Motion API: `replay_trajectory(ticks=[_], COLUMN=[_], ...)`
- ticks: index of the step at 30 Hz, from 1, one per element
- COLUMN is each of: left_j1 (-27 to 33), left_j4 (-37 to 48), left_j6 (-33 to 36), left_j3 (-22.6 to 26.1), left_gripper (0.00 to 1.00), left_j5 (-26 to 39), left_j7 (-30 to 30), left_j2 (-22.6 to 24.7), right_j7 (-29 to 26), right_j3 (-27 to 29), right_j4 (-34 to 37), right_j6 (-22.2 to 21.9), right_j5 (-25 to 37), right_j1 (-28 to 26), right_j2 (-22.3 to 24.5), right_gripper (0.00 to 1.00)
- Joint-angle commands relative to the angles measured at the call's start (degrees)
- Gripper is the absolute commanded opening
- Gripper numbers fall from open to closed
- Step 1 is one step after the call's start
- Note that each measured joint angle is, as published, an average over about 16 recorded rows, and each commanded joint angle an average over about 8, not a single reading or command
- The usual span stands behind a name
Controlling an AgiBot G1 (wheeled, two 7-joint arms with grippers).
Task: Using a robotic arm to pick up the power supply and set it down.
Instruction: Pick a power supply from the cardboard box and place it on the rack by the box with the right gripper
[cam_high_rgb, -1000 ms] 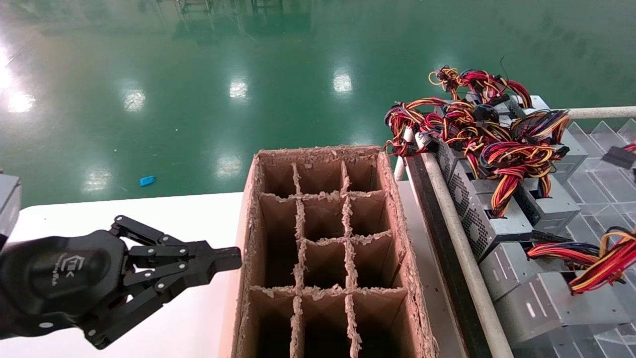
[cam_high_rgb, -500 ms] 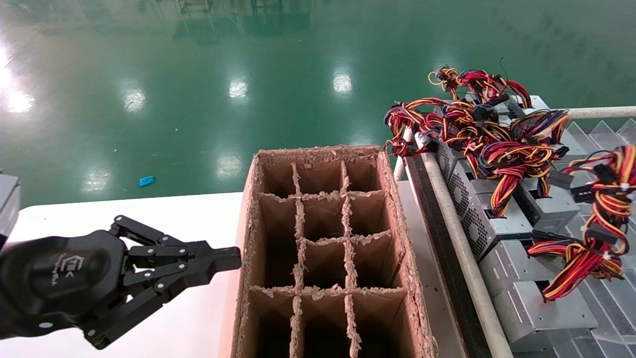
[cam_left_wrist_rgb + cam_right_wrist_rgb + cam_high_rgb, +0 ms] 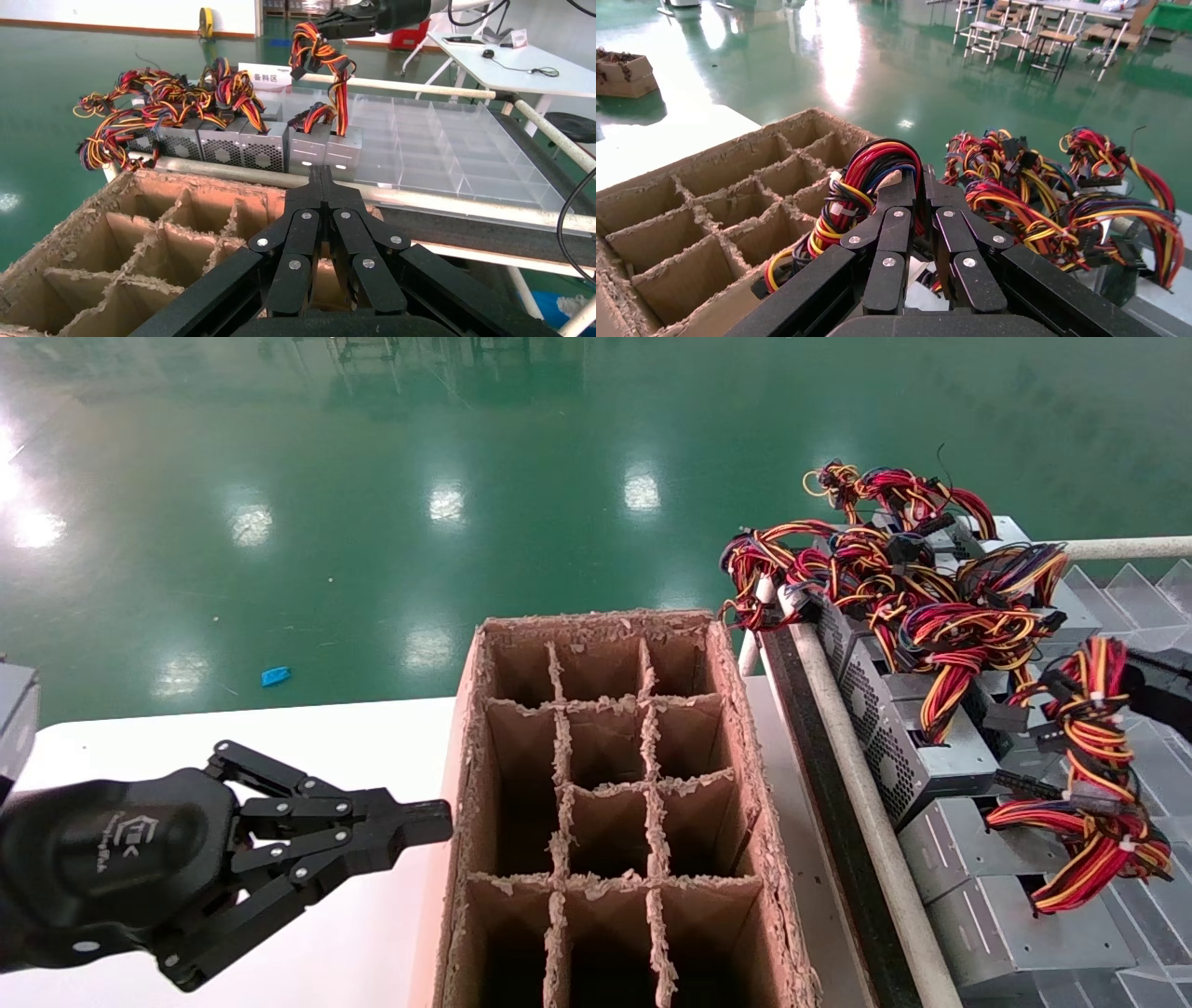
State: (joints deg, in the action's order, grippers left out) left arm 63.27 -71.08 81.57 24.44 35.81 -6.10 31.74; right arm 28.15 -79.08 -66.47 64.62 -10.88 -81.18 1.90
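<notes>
My right gripper (image 3: 918, 175) is shut on the red, yellow and black wire bundle (image 3: 866, 179) of the power supply. At the head view's right edge that gripper (image 3: 1144, 684) holds the bundle (image 3: 1088, 728) up. The wires hang down to the silver-grey power supply (image 3: 1010, 933), the nearest box in the row. From the left wrist view the same gripper (image 3: 330, 24) holds the wires (image 3: 316, 53) above that box (image 3: 329, 144). My left gripper (image 3: 433, 822) is parked, shut and empty, beside the cardboard box.
A brown divided cardboard box (image 3: 745, 747) stands open in the middle on the white table (image 3: 279, 738). Several more power supplies (image 3: 894, 738) with tangled wires (image 3: 894, 579) line a rail (image 3: 866, 803). Clear plastic trays (image 3: 1145, 607) lie to their right.
The right gripper has come in from the right edge, lowering the wire bundle and carrying it leftward. The near power supply shifted slightly. The left arm has stayed still.
</notes>
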Motion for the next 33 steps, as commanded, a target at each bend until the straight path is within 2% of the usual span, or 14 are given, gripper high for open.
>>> replay_trajectory(ticks=[1,2,8,10,33], left_j1=[0.0,0.0,0.0,0.0,0.0], left_j4=[0.0,0.0,0.0,0.0,0.0], left_j6=[0.0,0.0,0.0,0.0,0.0], left_j3=[0.0,0.0,0.0,0.0,0.0], left_gripper=[0.0,0.0,0.0,0.0,0.0], left_j5=[0.0,0.0,0.0,0.0,0.0], left_j7=[0.0,0.0,0.0,0.0,0.0], left_j2=[0.0,0.0,0.0,0.0,0.0], right_j7=[-0.4,-0.6,-2.2,-2.6,-5.3], right_j3=[0.1,0.2,0.7,0.8,1.4], right_j4=[0.0,0.0,-0.4,-0.5,0.2], right_j6=[-0.3,-0.4,-1.0,-1.1,-0.6], right_j5=[0.5,0.8,2.1,2.5,6.0], right_j1=[-0.1,-0.1,-0.5,-0.5,-0.9], right_j2=[-0.4,-0.5,-0.8,-0.8,1.0], right_gripper=[0.05,0.11,0.85,0.99,1.0])
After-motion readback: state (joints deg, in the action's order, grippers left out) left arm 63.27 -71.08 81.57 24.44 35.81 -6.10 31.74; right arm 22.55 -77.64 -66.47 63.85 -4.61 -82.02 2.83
